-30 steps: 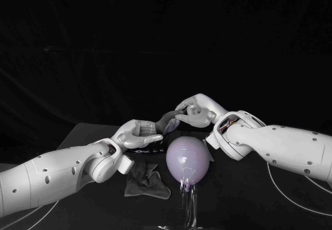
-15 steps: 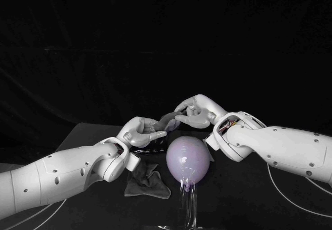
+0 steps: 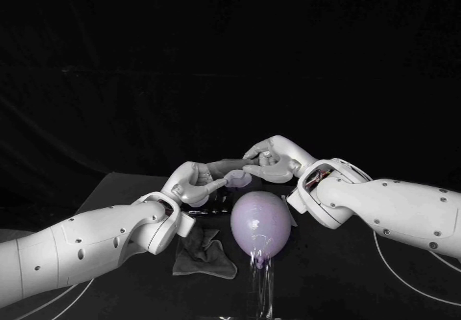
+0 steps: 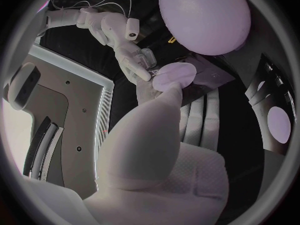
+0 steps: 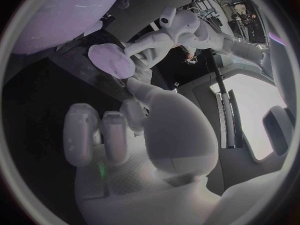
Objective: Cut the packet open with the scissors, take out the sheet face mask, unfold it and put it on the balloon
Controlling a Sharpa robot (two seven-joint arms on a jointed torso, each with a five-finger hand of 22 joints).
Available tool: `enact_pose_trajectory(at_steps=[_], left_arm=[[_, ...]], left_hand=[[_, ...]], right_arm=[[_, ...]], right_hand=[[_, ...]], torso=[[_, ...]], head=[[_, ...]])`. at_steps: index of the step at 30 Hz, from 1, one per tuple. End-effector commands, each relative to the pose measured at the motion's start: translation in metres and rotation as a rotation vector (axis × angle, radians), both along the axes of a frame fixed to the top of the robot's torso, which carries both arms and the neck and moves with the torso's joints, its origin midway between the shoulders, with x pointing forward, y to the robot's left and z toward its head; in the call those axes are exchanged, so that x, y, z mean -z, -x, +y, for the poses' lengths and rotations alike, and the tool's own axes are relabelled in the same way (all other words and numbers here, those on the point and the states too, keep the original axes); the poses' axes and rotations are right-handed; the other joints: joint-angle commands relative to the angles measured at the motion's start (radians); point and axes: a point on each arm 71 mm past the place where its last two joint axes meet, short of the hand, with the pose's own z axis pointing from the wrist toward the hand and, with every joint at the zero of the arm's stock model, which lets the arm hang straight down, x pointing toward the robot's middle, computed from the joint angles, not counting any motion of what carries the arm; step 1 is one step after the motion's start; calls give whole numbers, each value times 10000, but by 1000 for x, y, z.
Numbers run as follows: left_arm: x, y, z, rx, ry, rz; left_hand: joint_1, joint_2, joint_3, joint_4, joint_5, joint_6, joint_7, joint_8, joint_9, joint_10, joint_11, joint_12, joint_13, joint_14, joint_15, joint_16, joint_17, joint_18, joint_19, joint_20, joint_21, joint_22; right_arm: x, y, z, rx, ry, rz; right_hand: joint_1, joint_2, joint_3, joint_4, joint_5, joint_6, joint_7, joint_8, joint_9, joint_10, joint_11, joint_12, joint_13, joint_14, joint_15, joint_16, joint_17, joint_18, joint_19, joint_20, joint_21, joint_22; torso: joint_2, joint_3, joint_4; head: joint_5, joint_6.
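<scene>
A: Risks, nearest first?

B: The crumpled grey piece (image 3: 204,257) lies on the desk (image 3: 120,187) in front of the balloon (image 3: 260,225), to its left. A dropped forearm could drag it. The balloon sits on a thin clear stand (image 3: 262,287), and both forearms pass close beside it, so a bump could tip it.

A: And the mask?

B: The sheet mask (image 3: 230,168) is up in the air just behind the balloon and above it. The left hand (image 3: 200,183) pinches one end and the right hand (image 3: 271,159) pinches the other, with the other fingers loose. It looks stretched out between the hands. My guess is that pulling apart too fast tears it or slips it out of one pinch, and then it falls behind the balloon.

A: What's hard to read?

B: I can't tell whether the grey piece is the packet. A dark glinting thing (image 3: 206,212) lies beside the balloon on its left, half under the left wrist. It may be a flat packet, but I can't confirm. The layers and edges of the mask aren't visible, and the fingers cover the grip points. Behind the hands it is all black.
</scene>
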Motion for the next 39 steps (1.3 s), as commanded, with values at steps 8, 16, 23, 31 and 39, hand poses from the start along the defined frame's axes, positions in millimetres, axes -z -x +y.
enact_pose_trajectory(at_steps=[8, 16, 23, 31, 39], left_arm=[[-5, 3, 3, -169, 319, -338], [-6, 4, 6, -172, 433, -392], [-6, 5, 7, -175, 518, -387], [-7, 6, 5, -39, 591, -387], [-8, 8, 2, 128, 650, -348]], left_hand=[[-1122, -490, 1710, -390, 24, -50, -23, 278, 527, 469, -25, -533, 33, 282, -18, -258, 53, -97, -512, -98, 918, 635], [-1610, -636, 2324, -806, 23, -141, -45, 387, 759, 577, -34, -690, 42, 335, -20, -350, 116, -114, -791, -105, 1335, 922], [-1942, -684, 2654, -1084, 25, -192, -45, 451, 910, 627, -35, -739, 45, 368, -22, -401, 169, -116, -971, -100, 1612, 1109], [-2289, -681, 2961, -1381, 27, -260, -42, 516, 1086, 633, -29, -754, 46, 384, -18, -462, 232, -112, -1176, -80, 1899, 1302], [-2529, -677, 3130, -1590, 26, -306, -40, 562, 1218, 640, -29, -753, 48, 395, -17, -503, 285, -99, -1319, -57, 2095, 1430]], right_arm=[[2, -7, -8, -316, 613, -341], [10, -9, -19, -429, 1125, 79], [20, -10, -25, -397, 1269, 458], [31, -16, -22, -326, 1032, 892], [32, -14, -16, -538, 576, 919]], right_hand=[[-910, -1402, -413, 303, 106, -1980, 1109, -1287, 336, -4367, 1089, -7506, -5752, -909, 851, -2156, -2703, 504, -2349, 554, -3442, -93], [-585, -1592, -1357, 349, 86, -2135, 1423, -1859, 4, -4157, 1439, -9085, -7754, -1368, 1209, -2311, -3208, 685, -2783, 1042, -4206, -432], [-382, -1416, -1553, 386, 63, -1804, 1330, -1847, -37, -3730, 1345, -9243, -8231, -1264, 1142, -2162, -3085, 704, -2538, 1088, -3919, -272], [27, -890, -1344, 467, 66, -1401, 1237, -1913, -179, -3276, 1259, -9629, -8974, -1181, 1073, -2080, -3055, 681, -2361, 1055, -3738, -147], [321, -384, -805, 505, 65, -686, 904, -1734, -198, -2401, 957, -9775, -9457, -897, 821, -1859, -2724, 569, -1915, 851, -3123, 185]], torso=[[11, 0, 9], [10, 2, 1], [-6, 10, -2], [19, 2, 7], [9, -6, 4]], head=[[-5, 30], [2, 28], [5, 16], [-17, 41], [-16, -10]])
